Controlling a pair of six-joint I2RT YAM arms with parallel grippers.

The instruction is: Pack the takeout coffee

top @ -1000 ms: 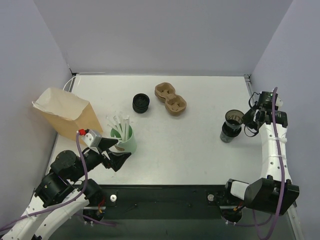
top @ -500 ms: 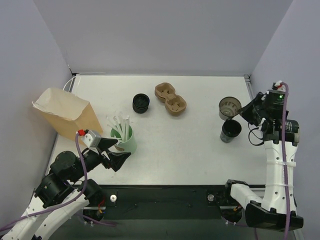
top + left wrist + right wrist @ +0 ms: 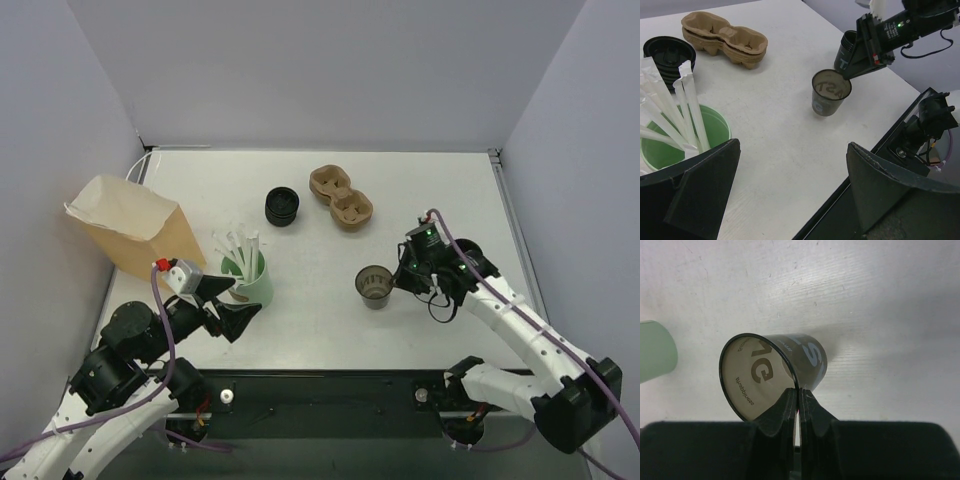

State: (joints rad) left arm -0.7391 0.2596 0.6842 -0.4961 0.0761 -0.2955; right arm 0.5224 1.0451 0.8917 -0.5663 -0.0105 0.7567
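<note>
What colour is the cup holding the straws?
The cup is pale green; the left wrist view shows it best.

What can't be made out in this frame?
Top view: the paper bag hides its own inside.
Left wrist view: the right tool covers most of the second dark cup; the right arm apparently covers it from above.
Top view: the takeout coffee is lidded, contents unseen.
Right wrist view: the tool's fingers block part of the print on the lidless cup.
</note>
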